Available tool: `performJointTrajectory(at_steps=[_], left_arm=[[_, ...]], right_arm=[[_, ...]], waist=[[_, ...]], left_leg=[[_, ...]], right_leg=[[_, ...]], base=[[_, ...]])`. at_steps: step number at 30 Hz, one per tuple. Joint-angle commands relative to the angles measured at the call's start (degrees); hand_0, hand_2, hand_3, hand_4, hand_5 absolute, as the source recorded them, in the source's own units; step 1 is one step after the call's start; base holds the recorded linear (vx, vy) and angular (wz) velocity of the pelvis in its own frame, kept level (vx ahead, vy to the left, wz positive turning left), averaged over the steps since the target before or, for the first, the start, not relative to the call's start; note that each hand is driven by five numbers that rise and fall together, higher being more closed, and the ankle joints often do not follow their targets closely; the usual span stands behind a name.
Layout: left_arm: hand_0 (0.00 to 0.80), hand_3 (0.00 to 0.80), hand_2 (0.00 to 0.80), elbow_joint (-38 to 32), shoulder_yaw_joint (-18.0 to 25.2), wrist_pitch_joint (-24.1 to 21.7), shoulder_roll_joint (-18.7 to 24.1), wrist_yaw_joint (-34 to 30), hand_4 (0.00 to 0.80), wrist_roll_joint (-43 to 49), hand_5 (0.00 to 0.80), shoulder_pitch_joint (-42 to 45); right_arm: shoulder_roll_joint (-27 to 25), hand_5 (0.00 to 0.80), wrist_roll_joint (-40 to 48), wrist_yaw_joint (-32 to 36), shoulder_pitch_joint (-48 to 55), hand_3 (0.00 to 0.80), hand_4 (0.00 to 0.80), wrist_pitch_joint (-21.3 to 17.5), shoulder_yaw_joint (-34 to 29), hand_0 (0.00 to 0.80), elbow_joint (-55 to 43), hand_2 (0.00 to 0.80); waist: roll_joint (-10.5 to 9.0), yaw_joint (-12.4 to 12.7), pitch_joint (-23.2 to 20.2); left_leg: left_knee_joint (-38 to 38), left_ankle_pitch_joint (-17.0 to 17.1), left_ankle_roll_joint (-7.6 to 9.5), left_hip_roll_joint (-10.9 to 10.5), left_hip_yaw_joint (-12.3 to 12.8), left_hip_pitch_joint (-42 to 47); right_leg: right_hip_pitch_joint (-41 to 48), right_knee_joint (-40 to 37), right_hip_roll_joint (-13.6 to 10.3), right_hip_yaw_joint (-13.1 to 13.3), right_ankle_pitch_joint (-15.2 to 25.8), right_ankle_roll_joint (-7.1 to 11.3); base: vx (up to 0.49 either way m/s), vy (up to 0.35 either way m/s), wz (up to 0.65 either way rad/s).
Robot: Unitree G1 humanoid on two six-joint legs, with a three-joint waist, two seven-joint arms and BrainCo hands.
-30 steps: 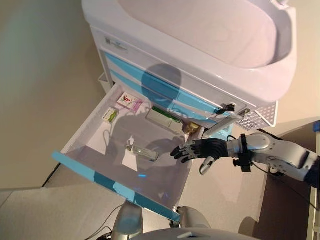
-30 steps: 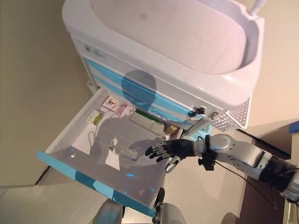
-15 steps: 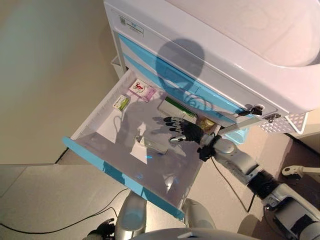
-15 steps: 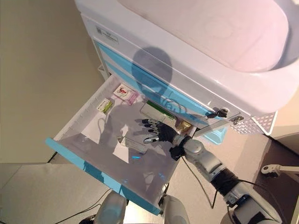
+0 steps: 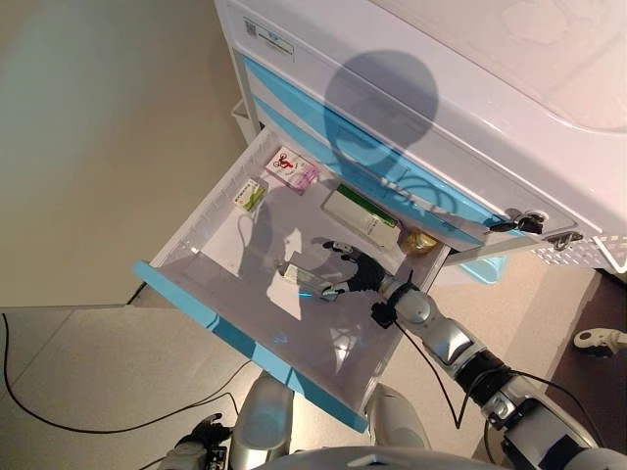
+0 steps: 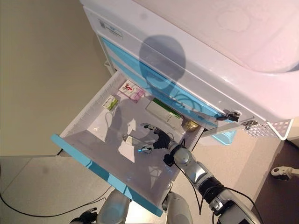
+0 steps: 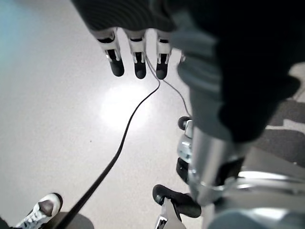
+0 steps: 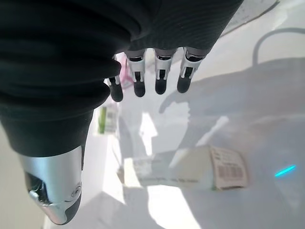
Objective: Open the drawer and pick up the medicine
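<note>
The cart's lowest drawer (image 5: pixel 231 336) stands pulled out, with a light blue front. A small white medicine box (image 5: pixel 300 277) lies on the drawer floor near its middle; it also shows in the right wrist view (image 8: pixel 190 167). My right hand (image 5: pixel 353 273) reaches into the drawer from the right and hovers just above and beside this box. Its fingers (image 8: pixel 160 73) are straight and spread, holding nothing. My left hand (image 7: pixel 138 56) hangs low over the floor, open and empty.
Other items lie at the drawer's back: a pink and white box (image 5: pixel 292 169), a small green and white box (image 5: pixel 251 194), a long white and green box (image 5: pixel 361 217) and a gold object (image 5: pixel 422 241). The white cart (image 5: pixel 411 117) rises behind. A person's shoe (image 7: pixel 39 210) is on the floor.
The camera has shifted. My right hand has moved from outside the drawer's right side into the drawer and down over the white medicine box.
</note>
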Motion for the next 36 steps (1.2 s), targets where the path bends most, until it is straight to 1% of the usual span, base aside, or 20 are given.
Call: performJointTrajectory(at_steps=[1,9,13,14,18,20,23,24,26,30,31,32,34,35,36], left_arm=[[0.0,0.0,0.0,0.93,-0.39,0.27,-1.27,0.96,0.0,0.35,0.0,-0.47],[0.0,0.0,0.0,1.35,-0.65,0.21,-1.76,1.45,0.0,-0.13,0.0,-1.41],[0.0,0.0,0.0,1.33,-1.01,0.2,-2.15,1.75,0.0,-0.6,0.0,-1.78],[0.0,0.0,0.0,1.34,-1.43,0.13,-2.47,2.04,0.0,-0.84,0.0,-2.12],[0.0,0.0,0.0,1.26,-2.2,0.14,-2.83,2.5,0.0,-1.26,0.0,-2.53],[0.0,0.0,0.0,1.16,-2.86,-0.06,-3.15,2.97,0.0,-1.79,0.0,-2.66],[0.0,0.0,0.0,1.03,-3.37,-0.08,-3.38,3.44,0.0,-2.24,0.0,-2.8],[0.0,0.0,0.0,0.91,-3.87,-0.19,-3.54,3.88,0.0,-2.76,0.0,-3.09],[0.0,0.0,0.0,0.88,-4.07,-0.2,-3.58,4.05,0.0,-3.04,0.0,-3.35],[0.0,0.0,0.0,0.74,-5.34,-0.46,-3.64,5.24,0.0,-4.24,0.0,-3.65],[0.0,0.0,0.0,0.74,-5.34,-0.46,-3.64,5.24,0.0,-4.24,0.0,-3.65],[0.0,0.0,0.0,0.72,-5.76,-0.67,-3.56,5.52,0.0,-4.46,0.0,-3.63],[0.0,0.0,0.0,0.71,-5.89,-0.74,-3.51,5.64,0.0,-4.56,0.0,-3.56],[0.0,0.0,0.0,0.55,-6.32,-0.96,-3.44,5.88,0.0,-4.72,0.0,-3.25],[0.0,0.0,0.0,0.55,-6.32,-0.96,-3.44,5.88,0.0,-4.72,0.0,-3.26]], right_arm=[[0.45,0.0,-3.16,-0.08,0.52,0.0,0.0,-1.92,1.96,0.0,-4.94,0.0],[1.54,0.0,-3.75,0.58,0.14,0.0,0.0,-1.88,4.57,0.0,-4.17,0.0],[2.38,0.0,-6.91,0.05,-1.02,0.0,0.0,-1.61,6.17,0.0,-2.37,0.0],[3.02,0.0,-9.07,-0.49,-1.28,0.0,0.0,-1.38,7.14,0.0,-0.27,0.0],[4.55,0.0,-12.21,-1.57,-2.25,0.0,0.0,-0.98,8.57,0.0,3.4,0.0],[6.33,0.0,-15.03,-3.13,-2.88,0.0,0.0,-0.7,9.72,0.0,8.32,0.0],[7.34,0.0,-17.0,-4.47,-3.37,0.0,0.0,-0.35,10.38,0.0,11.22,0.0],[8.81,0.0,-17.86,-5.63,-3.65,0.0,0.0,0.11,10.78,0.0,14.42,0.0],[9.35,0.0,-18.14,-6.07,-3.85,0.0,0.0,0.19,11.03,0.0,15.77,0.0],[12.2,0.0,-17.64,-8.72,-5.45,0.0,0.0,0.55,11.7,0.0,21.7,0.0],[12.2,0.0,-17.64,-8.72,-5.45,0.0,0.0,0.55,11.7,0.0,21.7,0.0],[12.89,0.0,-16.98,-9.84,-6.03,0.0,0.0,0.48,11.75,0.0,24.08,0.0],[13.34,0.0,-16.48,-10.26,-6.38,0.0,0.0,0.46,11.59,0.0,24.73,0.0],[13.81,0.0,-16.23,-11.28,-7.16,0.0,0.0,0.46,11.54,0.0,26.39,0.0],[13.82,0.0,-16.23,-11.29,-7.17,0.0,0.0,0.45,11.54,0.0,26.4,0.0]], waist=[[-0.12,-0.59,-1.29],[0.56,-1.02,-0.8],[0.81,-1.04,-0.54],[0.98,-0.94,-0.31],[1.26,-0.85,-0.07],[1.67,-0.73,0.05],[1.9,-0.59,0.23],[2.15,-0.51,0.41],[2.24,-0.5,0.47],[2.77,0.13,1.34],[2.77,0.13,1.34],[3.14,0.38,1.61],[3.28,0.5,1.73],[3.85,0.72,1.98],[3.85,0.72,1.98]], left_leg=[[3.49,-1.73,2.2,-2.16,2.03,-1.95],[2.98,-1.16,1.93,-2.15,1.77,-2.12],[2.63,-0.8,1.82,-2.08,1.45,-2.32],[2.4,-0.63,1.77,-2.08,1.27,-2.37],[2.12,-0.31,1.63,-2.23,0.77,-2.54],[1.83,-0.09,1.58,-2.41,0.62,-2.72],[1.82,-0.05,1.63,-2.51,0.47,-2.88],[1.82,-0.01,1.64,-2.64,0.29,-3.05],[1.8,0.04,1.63,-2.69,0.21,-3.18],[1.89,-0.02,1.71,-2.87,0.35,-3.47],[1.89,-0.02,1.71,-2.87,0.35,-3.47],[1.64,0.15,1.78,-3.0,0.32,-3.63],[1.52,0.25,1.8,-3.05,0.32,-3.67],[1.2,0.47,1.86,-3.14,0.37,-3.8],[1.2,0.47,1.86,-3.14,0.37,-3.8]], right_leg=[[-3.99,3.29,-0.89,1.05,4.33,1.26],[-4.51,3.31,-0.9,0.97,4.41,1.06],[-4.78,3.22,-0.84,1.0,4.46,0.98],[-4.92,3.15,-0.81,0.86,4.45,0.94],[-4.97,3.13,-0.86,0.54,4.45,0.86],[-5.07,2.99,-0.98,0.39,4.6,0.93],[-5.15,3.01,-1.09,0.33,4.66,0.97],[-5.23,3.0,-1.17,0.24,4.7,0.99],[-5.38,3.08,-1.22,0.19,4.73,1.0],[-5.74,3.25,-1.54,0.11,4.88,1.15],[-5.74,3.25,-1.54,0.11,4.88,1.15],[-5.93,3.12,-1.71,0.22,5.12,1.23],[-6.08,3.18,-1.79,0.17,5.19,1.25],[-6.27,3.15,-1.98,0.16,5.34,1.36],[-6.27,3.15,-1.98,0.16,5.35,1.36]], base=[[0.0,0.0,0.0],[0.0,0.0,0.0],[0.0,0.0,0.0],[0.0,0.0,0.0],[0.0,0.0,0.0],[0.0,0.0,0.0],[-0.006,0.003,0.03],[0.0,0.0,0.0],[0.0,0.0,0.0],[0.0,0.0,0.0],[0.0,0.0,0.0],[0.0,0.0,0.0],[0.006,0.016,0.01],[0.011,0.032,0.01],[0.01,0.036,0.0]])
